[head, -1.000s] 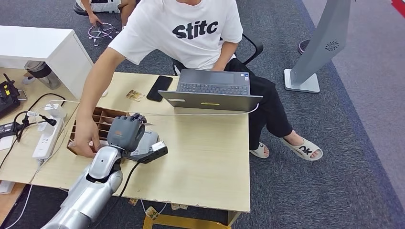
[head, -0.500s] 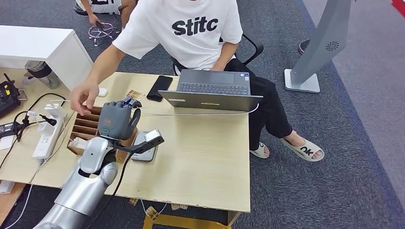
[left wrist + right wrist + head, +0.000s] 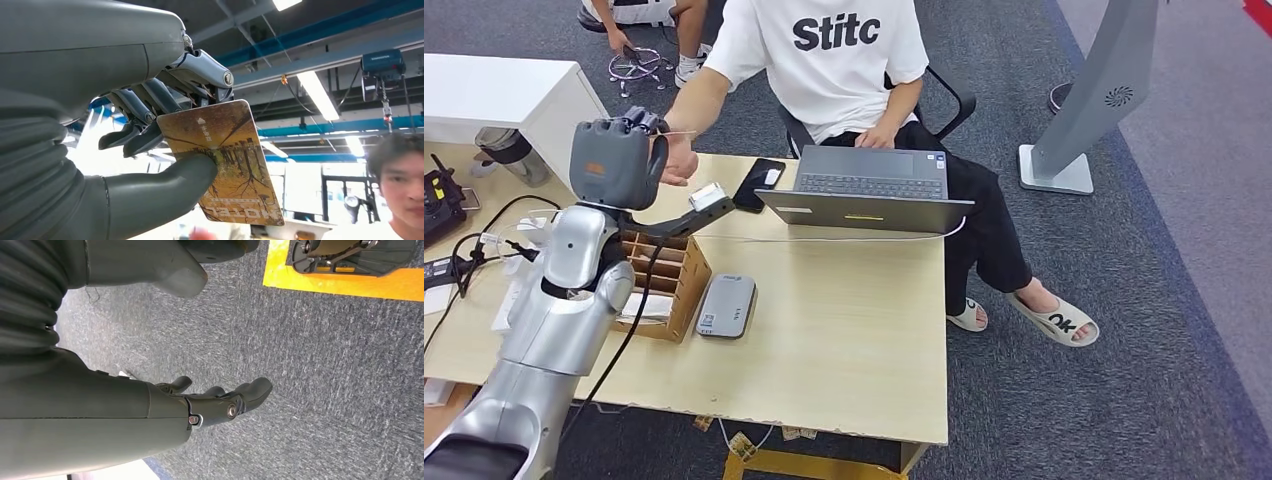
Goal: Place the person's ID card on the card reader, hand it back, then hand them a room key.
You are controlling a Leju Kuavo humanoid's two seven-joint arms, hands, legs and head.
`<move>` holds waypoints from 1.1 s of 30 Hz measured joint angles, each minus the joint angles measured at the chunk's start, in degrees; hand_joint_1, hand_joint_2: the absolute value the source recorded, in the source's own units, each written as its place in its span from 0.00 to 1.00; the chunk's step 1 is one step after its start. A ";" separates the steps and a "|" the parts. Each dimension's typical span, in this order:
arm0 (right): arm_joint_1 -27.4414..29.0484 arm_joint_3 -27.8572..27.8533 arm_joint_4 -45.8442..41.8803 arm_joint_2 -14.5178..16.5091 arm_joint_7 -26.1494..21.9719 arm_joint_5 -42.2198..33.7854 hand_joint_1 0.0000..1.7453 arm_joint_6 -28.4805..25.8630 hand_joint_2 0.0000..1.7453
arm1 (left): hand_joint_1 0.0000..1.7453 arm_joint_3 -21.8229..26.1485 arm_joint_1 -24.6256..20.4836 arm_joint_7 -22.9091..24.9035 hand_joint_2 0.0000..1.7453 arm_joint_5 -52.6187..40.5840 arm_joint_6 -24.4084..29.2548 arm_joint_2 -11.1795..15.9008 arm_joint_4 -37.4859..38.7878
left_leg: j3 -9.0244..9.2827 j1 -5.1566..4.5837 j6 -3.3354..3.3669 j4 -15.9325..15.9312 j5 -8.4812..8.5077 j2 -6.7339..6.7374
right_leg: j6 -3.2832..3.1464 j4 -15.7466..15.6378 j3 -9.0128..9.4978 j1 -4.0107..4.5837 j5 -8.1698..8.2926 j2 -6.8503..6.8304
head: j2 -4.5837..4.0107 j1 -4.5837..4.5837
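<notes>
- Above the desk's far left corner, the left hand is raised, pinching a hotel key card between thumb and fingers, next to the person's hand.
- Near the front left edge, a card reader lies beside a wooden box.
- Down over grey carpet, the right hand hangs empty, its fingers loosely apart.

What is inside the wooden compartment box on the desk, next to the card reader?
The wooden box shows dividers and a white card or paper lying in its near compartment. The left arm covers the compartments further left, so their contents cannot be seen. The card reader beside it lies bare.
</notes>
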 joint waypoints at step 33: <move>1.38 0.38 0.00 0.00 -1.08 -3.81 0.00 -0.78 1.00 | 0.00 -3.30 6.90 -3.57 1.00 18.77 -20.35 -2.51 -4.91 | -0.05 -0.01 0.02 0.00 -0.08 0.11 | -0.01 0.00 -0.06 -0.01 -0.01 0.10 | 0.00 0.00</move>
